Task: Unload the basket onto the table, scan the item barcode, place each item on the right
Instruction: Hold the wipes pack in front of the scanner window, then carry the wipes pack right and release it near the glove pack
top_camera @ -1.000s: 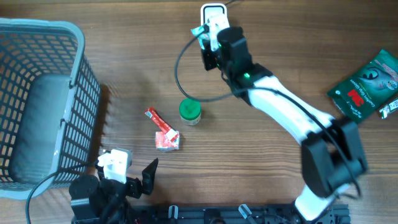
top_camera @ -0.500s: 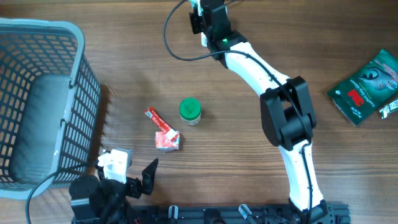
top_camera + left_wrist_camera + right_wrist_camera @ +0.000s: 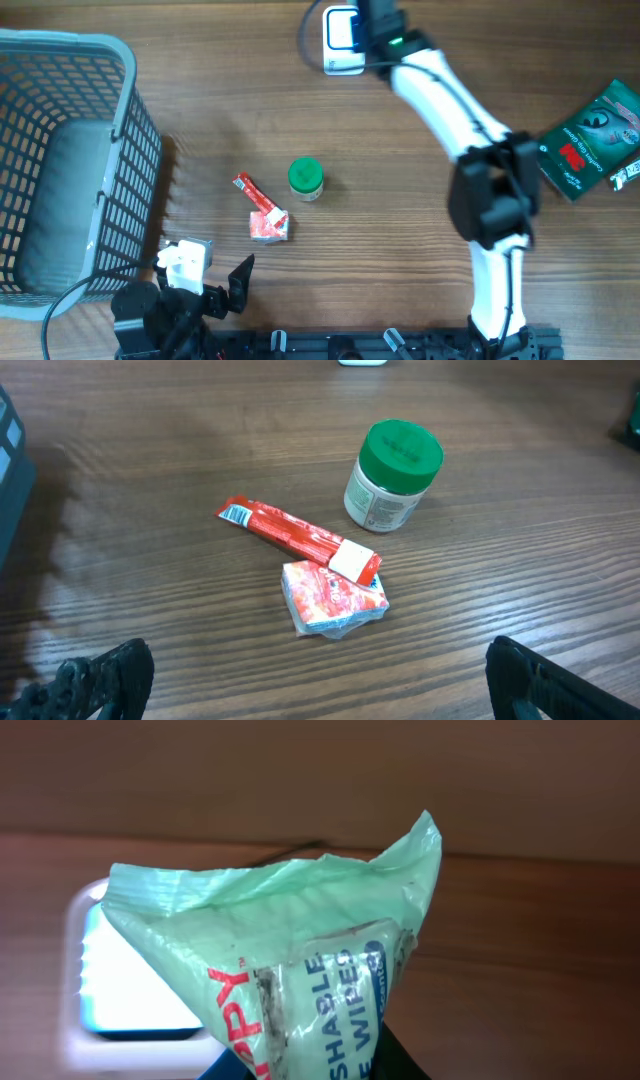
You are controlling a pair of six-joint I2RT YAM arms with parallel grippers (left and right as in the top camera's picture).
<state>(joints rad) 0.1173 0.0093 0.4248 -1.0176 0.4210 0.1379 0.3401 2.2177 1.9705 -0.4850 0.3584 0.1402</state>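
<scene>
Right end effector pinches a pale green wipes packet close by the lit scanner at the far edge of the worktop; the overhead view hides the packet. Left end effector sits spread wide near a jar and red sachets, beside the basket.

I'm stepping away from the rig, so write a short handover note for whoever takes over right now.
Left gripper: open, empty, raised above the table's near edge.
Right gripper: shut on the green wipes packet, held by the lit scanner at the far edge.
Done: packet picked up and at the scanner.
Left: get its barcode read; no read is visible. The jar, red stick and small packet lie mid-table.
</scene>
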